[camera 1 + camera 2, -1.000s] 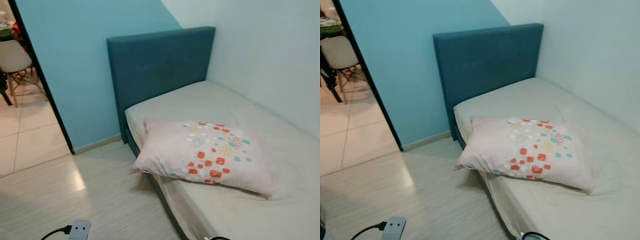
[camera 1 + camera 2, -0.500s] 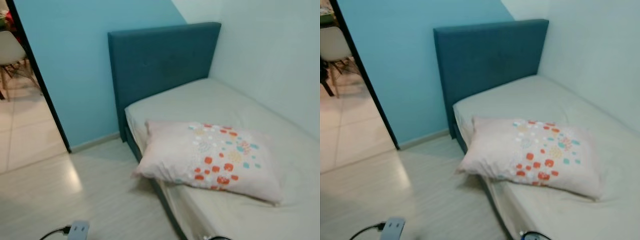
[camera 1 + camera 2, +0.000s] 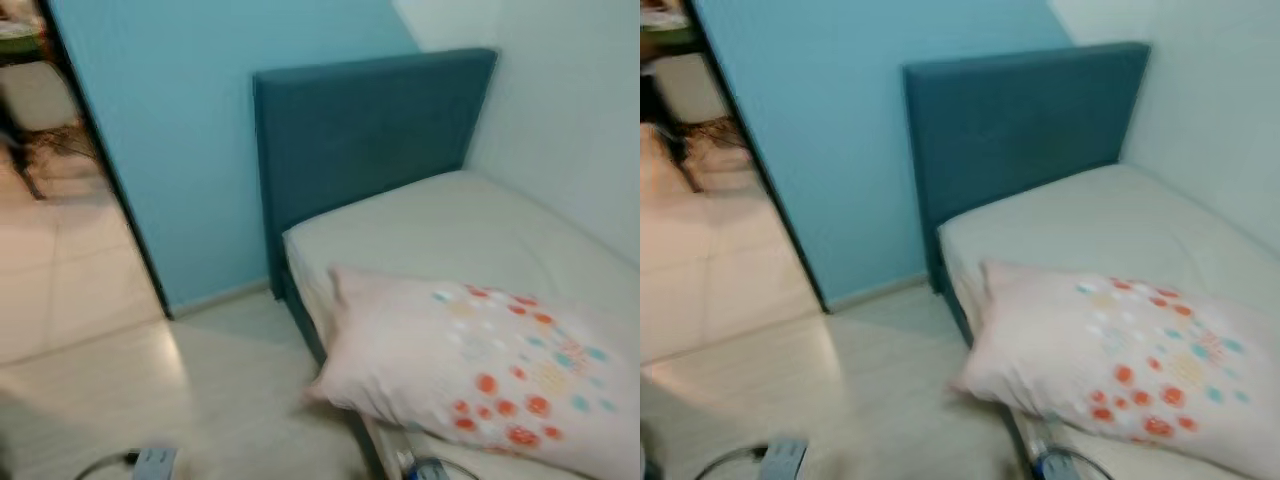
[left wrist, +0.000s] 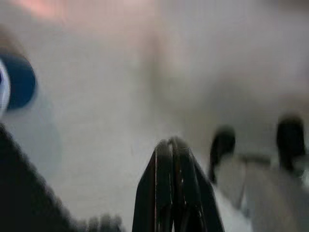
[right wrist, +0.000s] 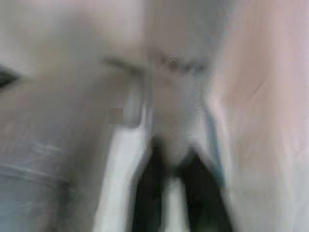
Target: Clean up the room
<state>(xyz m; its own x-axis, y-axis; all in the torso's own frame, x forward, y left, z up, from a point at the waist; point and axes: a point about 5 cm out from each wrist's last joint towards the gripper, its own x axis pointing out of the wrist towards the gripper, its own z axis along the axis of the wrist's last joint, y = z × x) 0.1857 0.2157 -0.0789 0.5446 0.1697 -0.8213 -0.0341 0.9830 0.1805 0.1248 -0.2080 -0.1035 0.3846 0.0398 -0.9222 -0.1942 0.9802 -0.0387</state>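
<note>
At the bed's outer edge: pale dotted fabric pillow [image 3: 470, 365] overhanging the cream mattress [image 3: 430, 225]; approach step, next reach to reposition; left gripper [image 4: 174, 181] pinched together, right gripper [image 5: 174, 188] slightly parted.

A: Teal headboard [image 3: 370, 130] covered in matt woven cloth; beige mattress [image 3: 450, 225] under a smooth, dull fabric sheet.

B: And the pillow [image 3: 480, 375]?

A: Soft pale-pink cloth, printed with orange and teal dots (the picture is blurred, so the weave cannot be made out).

B: The floor [image 3: 240, 400]?

A: Pale wood-look planks with a faint sheen near the doorway; beyond it, glossy tiles [image 3: 60, 290]. The blue wall [image 3: 180, 140] is flat, matt paint.
</note>
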